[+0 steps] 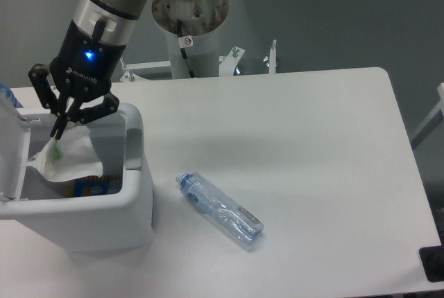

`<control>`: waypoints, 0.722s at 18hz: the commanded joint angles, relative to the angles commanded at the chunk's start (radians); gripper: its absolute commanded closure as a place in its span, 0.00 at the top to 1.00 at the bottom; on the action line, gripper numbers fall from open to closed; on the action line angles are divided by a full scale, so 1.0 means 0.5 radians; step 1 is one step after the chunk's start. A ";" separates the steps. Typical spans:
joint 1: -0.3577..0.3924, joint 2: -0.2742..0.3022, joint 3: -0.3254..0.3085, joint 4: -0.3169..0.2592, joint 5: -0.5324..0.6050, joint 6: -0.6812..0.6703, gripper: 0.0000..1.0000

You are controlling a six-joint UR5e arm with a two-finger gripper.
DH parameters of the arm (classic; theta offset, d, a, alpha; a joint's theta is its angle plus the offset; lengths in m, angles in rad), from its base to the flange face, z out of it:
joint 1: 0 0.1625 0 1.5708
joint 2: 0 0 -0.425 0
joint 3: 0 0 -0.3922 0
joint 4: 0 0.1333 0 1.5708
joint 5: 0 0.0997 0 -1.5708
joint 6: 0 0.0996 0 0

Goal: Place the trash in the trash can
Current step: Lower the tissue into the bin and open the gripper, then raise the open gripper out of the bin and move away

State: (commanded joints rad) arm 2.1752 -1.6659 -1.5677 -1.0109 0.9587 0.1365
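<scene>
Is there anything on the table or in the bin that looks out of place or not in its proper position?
Only the bottle: it lies on its side on the table, outside the trash can. The plastic bag hangs from the gripper over the open bin, as expected. Nothing looks spilled or damaged.

We count one clear plastic bottle (219, 210) with blue cap, lying on desk (305, 152). One whitish plastic bag (68, 158), hanging from tool (58, 129) over bin opening. One white trash can (104, 208), one hinged lid (12, 152) standing open at its left. One blue-and-orange packet (97, 186) visible inside bin. One robot arm (104, 17), one two-finger tool. One white desk. Two small metal brackets (253, 57) behind desk's far edge.
</scene>
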 joint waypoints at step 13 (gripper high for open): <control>0.383 -0.037 0.172 -0.003 0.043 0.040 1.00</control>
State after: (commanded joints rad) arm 2.3666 -1.6843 -1.4819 -1.0124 0.9802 0.1565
